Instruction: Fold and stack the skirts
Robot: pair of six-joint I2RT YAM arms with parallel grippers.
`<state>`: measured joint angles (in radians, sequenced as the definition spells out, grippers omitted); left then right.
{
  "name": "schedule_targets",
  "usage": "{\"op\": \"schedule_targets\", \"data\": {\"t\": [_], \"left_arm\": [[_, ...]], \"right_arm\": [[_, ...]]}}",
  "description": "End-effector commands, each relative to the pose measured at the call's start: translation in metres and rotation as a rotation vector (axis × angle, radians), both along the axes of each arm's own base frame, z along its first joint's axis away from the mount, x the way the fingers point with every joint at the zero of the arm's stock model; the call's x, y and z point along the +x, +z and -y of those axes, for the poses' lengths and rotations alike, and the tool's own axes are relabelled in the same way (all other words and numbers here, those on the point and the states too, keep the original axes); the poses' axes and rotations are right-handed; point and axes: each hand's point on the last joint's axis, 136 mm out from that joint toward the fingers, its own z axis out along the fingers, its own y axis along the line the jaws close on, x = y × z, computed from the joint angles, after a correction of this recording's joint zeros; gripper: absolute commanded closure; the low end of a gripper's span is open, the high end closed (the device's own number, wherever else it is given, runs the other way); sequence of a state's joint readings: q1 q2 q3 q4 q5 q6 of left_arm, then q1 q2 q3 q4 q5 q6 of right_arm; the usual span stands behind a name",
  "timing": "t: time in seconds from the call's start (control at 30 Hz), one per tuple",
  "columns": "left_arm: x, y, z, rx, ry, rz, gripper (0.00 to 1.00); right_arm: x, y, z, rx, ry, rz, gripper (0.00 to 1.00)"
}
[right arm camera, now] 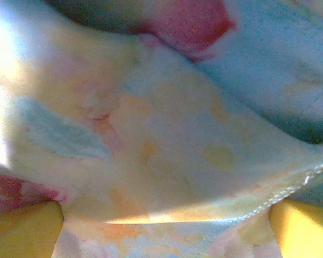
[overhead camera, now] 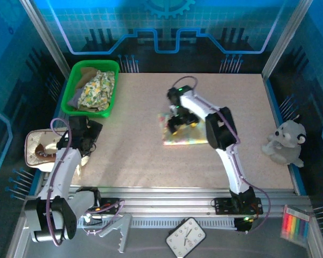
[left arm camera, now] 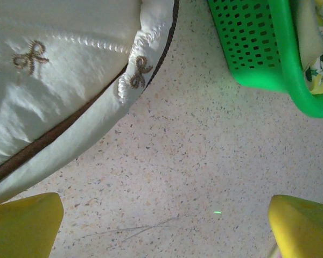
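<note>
Printed skirt (right arm camera: 167, 123) blurry against right pincer (right arm camera: 164, 228).

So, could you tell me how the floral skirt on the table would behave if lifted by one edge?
Probably floppy: the floral skirt lies in soft folded layers, so a lifted edge would likely drape and unfold. It looks thin and light, so a push may bunch it on the table rather than slide it.

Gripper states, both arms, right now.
Left gripper: open, jaws wide, nothing between them.
Right gripper: open, jaws spread over the pastel printed skirt, not closed on it.
</note>
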<state>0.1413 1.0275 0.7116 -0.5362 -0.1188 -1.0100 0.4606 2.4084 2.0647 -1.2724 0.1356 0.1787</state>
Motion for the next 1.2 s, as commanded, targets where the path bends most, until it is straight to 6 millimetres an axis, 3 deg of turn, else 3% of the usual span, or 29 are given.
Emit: {"op": "schedule_targets", "data": {"t": [0.0,0.3,0.53,0.6,0.73,0.83,1.0,1.1,1.17], "left_arm": [[0.010,0.010,0.000,0.000,-0.026,0.028,0.01],[0.005,0.016,-0.007,0.050,-0.022,0.002,0.01],[-0.003,0.018,-0.016,0.101,-0.024,-0.048,0.01],[-0.006,0.019,-0.018,0.113,-0.026,-0.064,0.01],[-0.008,0.021,-0.021,0.128,-0.023,-0.072,0.01],[-0.005,0.023,-0.022,0.130,-0.023,-0.063,0.01],[0.008,0.031,-0.020,0.139,-0.067,-0.041,0.01],[0.024,0.045,-0.017,0.158,-0.145,-0.023,0.01],[0.036,0.060,-0.016,0.182,-0.201,-0.017,0.01]], "right_arm": [[0.005,-0.015,0.087,-0.145,-0.034,-0.085,0.00],[0.061,-0.022,0.209,-0.121,-0.115,-0.028,0.00],[0.107,-0.026,0.254,-0.081,0.013,0.076,0.00],[0.113,-0.029,0.268,-0.089,0.036,0.085,0.00],[0.106,-0.030,0.294,-0.108,0.050,0.062,0.00],[0.098,-0.028,0.308,-0.108,0.060,0.050,0.00],[0.099,-0.002,0.308,-0.098,0.091,0.097,0.00],[0.110,0.028,0.301,-0.090,0.075,0.170,0.00],[0.119,0.060,0.293,-0.079,0.057,0.251,0.00]]}}
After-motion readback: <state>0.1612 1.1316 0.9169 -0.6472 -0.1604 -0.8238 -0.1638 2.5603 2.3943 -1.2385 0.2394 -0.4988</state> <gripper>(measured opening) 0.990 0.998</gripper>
